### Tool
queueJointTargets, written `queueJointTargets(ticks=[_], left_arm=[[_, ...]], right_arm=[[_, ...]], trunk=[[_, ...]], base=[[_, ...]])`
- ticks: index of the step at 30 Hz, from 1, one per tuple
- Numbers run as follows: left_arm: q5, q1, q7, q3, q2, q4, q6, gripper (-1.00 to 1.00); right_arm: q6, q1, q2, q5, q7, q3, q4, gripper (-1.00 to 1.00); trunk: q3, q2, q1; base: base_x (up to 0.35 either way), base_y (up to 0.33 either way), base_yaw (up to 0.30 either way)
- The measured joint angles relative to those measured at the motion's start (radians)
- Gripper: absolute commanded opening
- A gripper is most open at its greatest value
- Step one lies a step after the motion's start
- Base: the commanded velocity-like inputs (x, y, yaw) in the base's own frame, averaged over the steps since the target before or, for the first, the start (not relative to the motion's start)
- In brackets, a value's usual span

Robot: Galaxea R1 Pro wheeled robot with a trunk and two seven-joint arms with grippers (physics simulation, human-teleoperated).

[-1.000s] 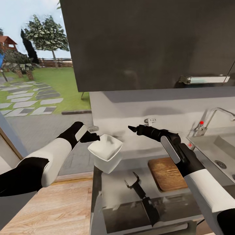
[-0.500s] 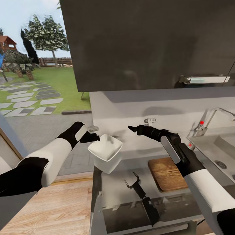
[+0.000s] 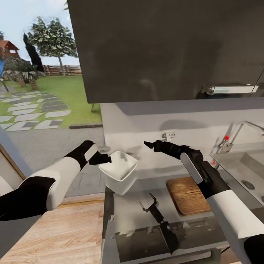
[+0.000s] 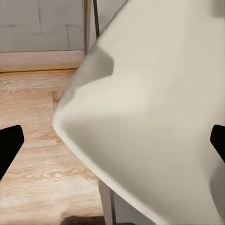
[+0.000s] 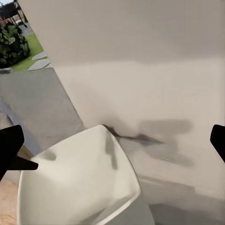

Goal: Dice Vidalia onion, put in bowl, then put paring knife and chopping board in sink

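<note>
Upright: bowl [image 3: 118, 171] at tabletop's [image 3: 135, 214] left end
Left pincer [image 3: 102, 158]: spread, beside bowl's rim
Right pincer [image 3: 152, 145]: spread, above tabletop
Chopping board [image 3: 187, 195]: on tabletop beside sink [image 3: 245, 169]

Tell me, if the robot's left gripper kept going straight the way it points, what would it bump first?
Most likely the white squarish bowl: it sits upright right ahead of the left gripper at the glossy grey countertop's end, though depth is hard to judge.
</note>
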Motion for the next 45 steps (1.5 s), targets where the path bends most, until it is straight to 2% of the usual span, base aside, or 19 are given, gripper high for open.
queueJointTargets(ticks=[7, 11, 16, 33, 45], left_arm=[[0.000, 0.002, 0.001, 0.000, 0.000, 0.031, -0.007, 1.00], [0.000, 0.002, 0.001, 0.000, 0.000, 0.061, -0.055, 1.00], [0.000, 0.002, 0.002, 0.000, -0.002, 0.090, -0.082, 1.00], [0.000, 0.003, 0.000, 0.001, -0.004, 0.108, -0.094, 1.00], [0.001, 0.004, 0.000, 0.002, -0.006, 0.108, -0.095, 1.00]], right_arm=[[0.000, 0.000, 0.000, 0.000, 0.000, 0.000, 0.000, 1.00], [0.000, 0.000, 0.000, 0.000, 0.000, 0.001, 0.000, 1.00], [-0.001, 0.000, 0.000, 0.000, 0.000, 0.001, 0.000, 1.00], [-0.001, 0.000, 0.000, 0.000, 0.000, 0.001, 0.000, 1.00], [-0.001, 0.000, 0.000, 0.000, 0.000, 0.001, 0.000, 1.00]], trunk=[[0.000, 0.000, 0.000], [0.000, 0.000, 0.000], [0.000, 0.000, 0.000], [-0.001, 0.000, 0.000], [-0.013, 0.000, 0.000]], base=[[0.000, 0.000, 0.000], [0.000, 0.000, 0.000], [0.000, 0.000, 0.000], [0.000, 0.000, 0.000], [0.000, 0.000, 0.000]])
